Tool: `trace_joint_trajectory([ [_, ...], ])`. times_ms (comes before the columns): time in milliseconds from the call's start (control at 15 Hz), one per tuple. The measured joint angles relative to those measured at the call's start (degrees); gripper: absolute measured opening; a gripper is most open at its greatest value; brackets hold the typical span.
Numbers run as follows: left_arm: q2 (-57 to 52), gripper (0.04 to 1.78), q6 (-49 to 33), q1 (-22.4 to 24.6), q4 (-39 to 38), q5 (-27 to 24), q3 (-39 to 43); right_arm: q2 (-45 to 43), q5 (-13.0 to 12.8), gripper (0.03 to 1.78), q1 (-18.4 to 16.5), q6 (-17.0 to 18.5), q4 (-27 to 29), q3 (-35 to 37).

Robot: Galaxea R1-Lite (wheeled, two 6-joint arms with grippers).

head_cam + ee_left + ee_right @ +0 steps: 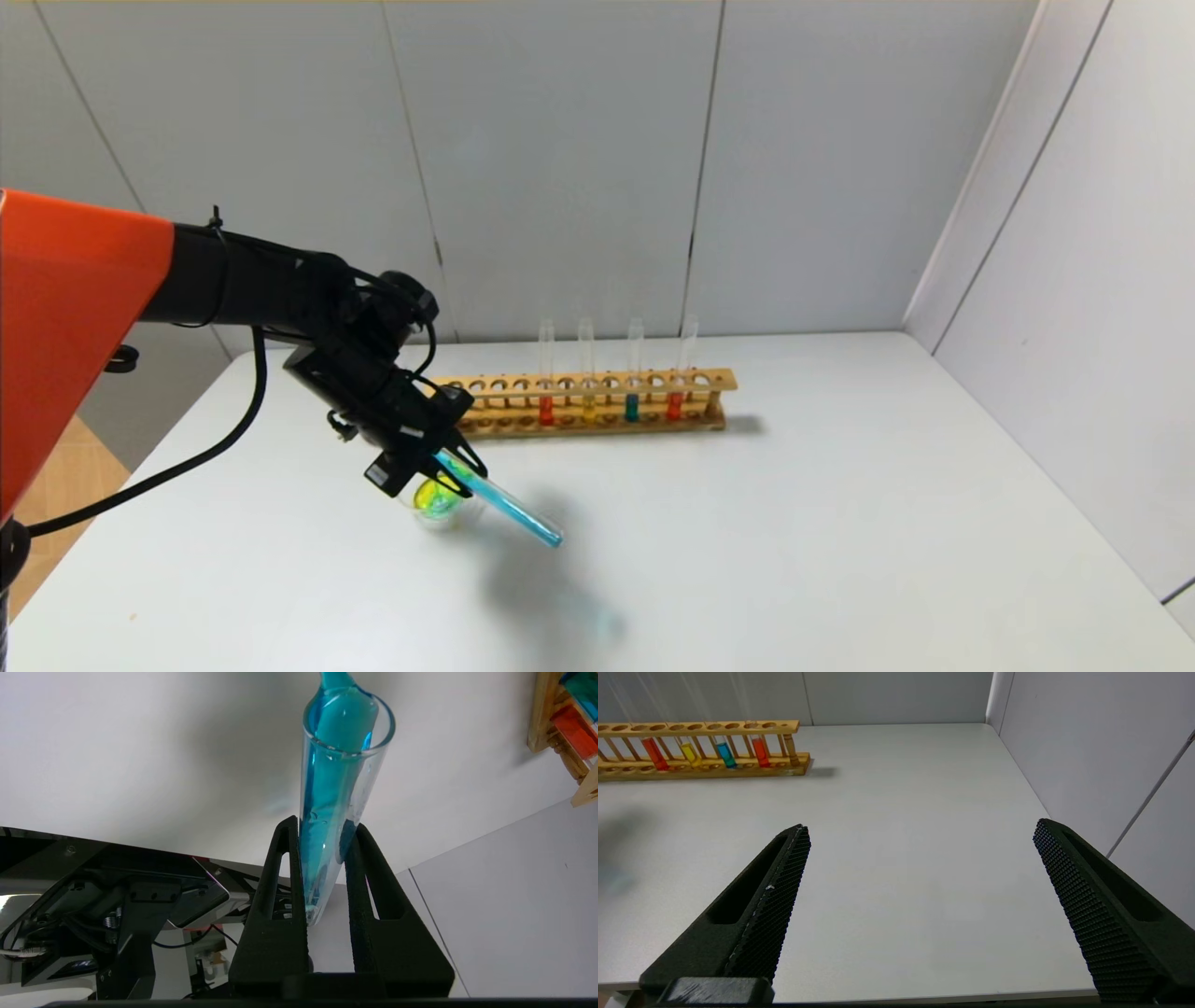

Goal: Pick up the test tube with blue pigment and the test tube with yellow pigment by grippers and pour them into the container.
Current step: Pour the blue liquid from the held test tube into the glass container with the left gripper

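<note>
My left gripper (456, 467) is shut on the test tube with blue pigment (509, 509), gripped near its mouth between the fingers (280, 868). The tube is tilted, mouth down and to the left. In the left wrist view blue liquid fills the tube (338, 765) and runs out of its mouth. The container (437, 501), a small clear dish with yellow-green liquid, stands under the gripper; in the head view the tube's mouth lies over it. The test tube with yellow pigment stands in the rack. My right gripper (920, 828) is open and empty over the table's near right part.
A wooden rack (597, 401) stands at the back with two red tubes (546, 411), a duller yellow tube (588, 409) and a teal tube (632, 407). A faint bluish patch (597, 618) shows on the table below the tube's round bottom. Grey walls stand behind and to the right.
</note>
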Motion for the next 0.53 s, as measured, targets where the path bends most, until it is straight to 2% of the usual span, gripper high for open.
trace_joint_trajectory([
  [400,0.48,0.3,0.1,0.35,0.06,-0.26,-0.67,0.0,-0.02,1.75,0.0,-0.02,0.0,0.0],
  [533,0.56,0.3,0.07,0.52,0.3,-1.83,-0.76,0.0,0.0,1.75,0.0,0.0,0.0,0.0],
])
